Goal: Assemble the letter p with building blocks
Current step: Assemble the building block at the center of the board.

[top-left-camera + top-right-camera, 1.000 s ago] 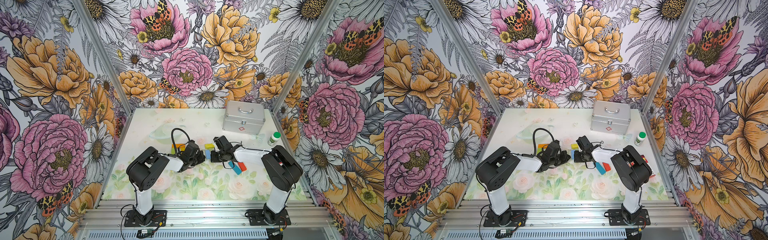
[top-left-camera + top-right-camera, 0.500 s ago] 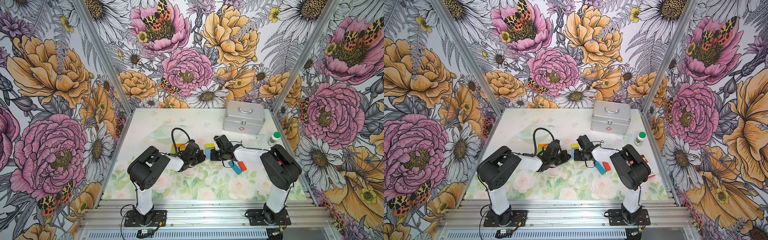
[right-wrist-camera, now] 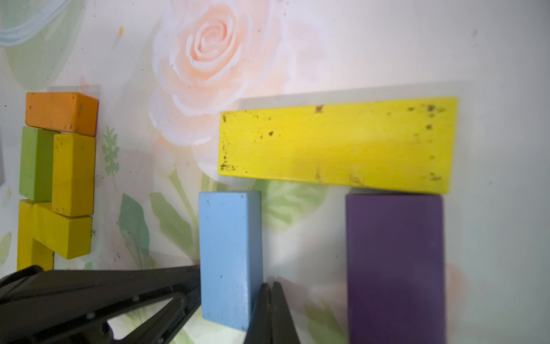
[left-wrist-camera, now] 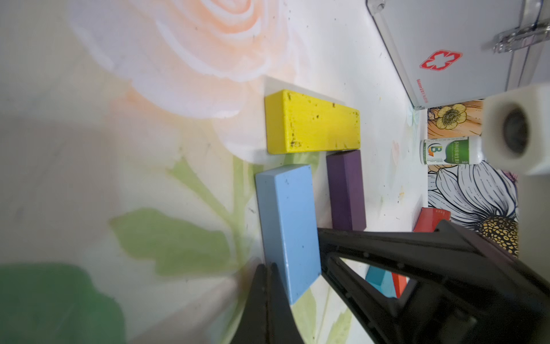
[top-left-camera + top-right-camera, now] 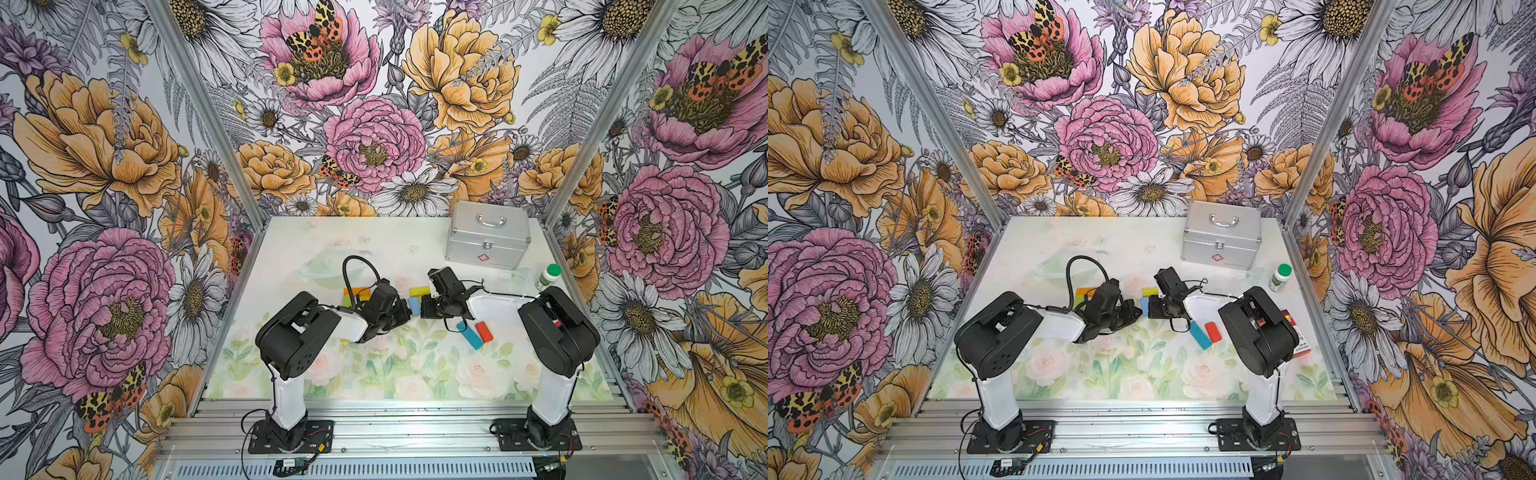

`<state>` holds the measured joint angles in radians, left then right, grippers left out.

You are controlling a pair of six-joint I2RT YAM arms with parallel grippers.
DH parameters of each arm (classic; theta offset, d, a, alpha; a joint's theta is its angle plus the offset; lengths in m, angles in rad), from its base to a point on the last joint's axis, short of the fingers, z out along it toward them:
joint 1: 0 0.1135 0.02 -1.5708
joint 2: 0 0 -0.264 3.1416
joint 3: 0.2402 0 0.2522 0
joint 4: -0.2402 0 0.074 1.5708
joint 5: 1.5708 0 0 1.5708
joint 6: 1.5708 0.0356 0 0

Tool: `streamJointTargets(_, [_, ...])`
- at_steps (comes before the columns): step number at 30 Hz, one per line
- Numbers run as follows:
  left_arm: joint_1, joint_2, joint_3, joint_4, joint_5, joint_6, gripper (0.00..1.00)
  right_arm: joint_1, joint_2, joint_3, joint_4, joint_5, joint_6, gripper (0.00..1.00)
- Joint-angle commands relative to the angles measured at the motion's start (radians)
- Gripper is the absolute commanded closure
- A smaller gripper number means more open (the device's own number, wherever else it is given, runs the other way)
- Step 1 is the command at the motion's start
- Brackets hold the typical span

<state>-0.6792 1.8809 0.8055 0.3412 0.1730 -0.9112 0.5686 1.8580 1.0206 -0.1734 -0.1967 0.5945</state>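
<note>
You had both hands closed and empty, one on each long side of the light blue block (image 3: 229,256). The left hand (image 4: 265,277) seemed to touch it, and the right hand (image 3: 271,293) sat just beside it. The block lay on the surface (image 3: 491,59) under one end of the yellow block (image 3: 336,143), with a thin gap between them and set slightly past that end. The purple block (image 3: 393,262) touched the yellow one's other end.

The main risk was uneven pushing. Pressed low on one side only, the light blue block would likely pivot instead of sliding straight. Pushed too far, it could shove the yellow block off the purple one and skew the loop of the p. With both hands so near each other, they could also collide.
</note>
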Motion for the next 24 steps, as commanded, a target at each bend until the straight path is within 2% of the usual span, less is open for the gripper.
streamJointTargets(1, [-0.002, 0.028, 0.024, 0.006, 0.035, -0.005, 1.00, 0.001, 0.036, 0.004, -0.017, -0.016, -0.002, 1.00])
streamJointTargets(24, [-0.001, 0.043, 0.045, 0.006, 0.038, -0.005, 1.00, -0.008, 0.029, 0.001, -0.017, -0.019, -0.005, 1.00])
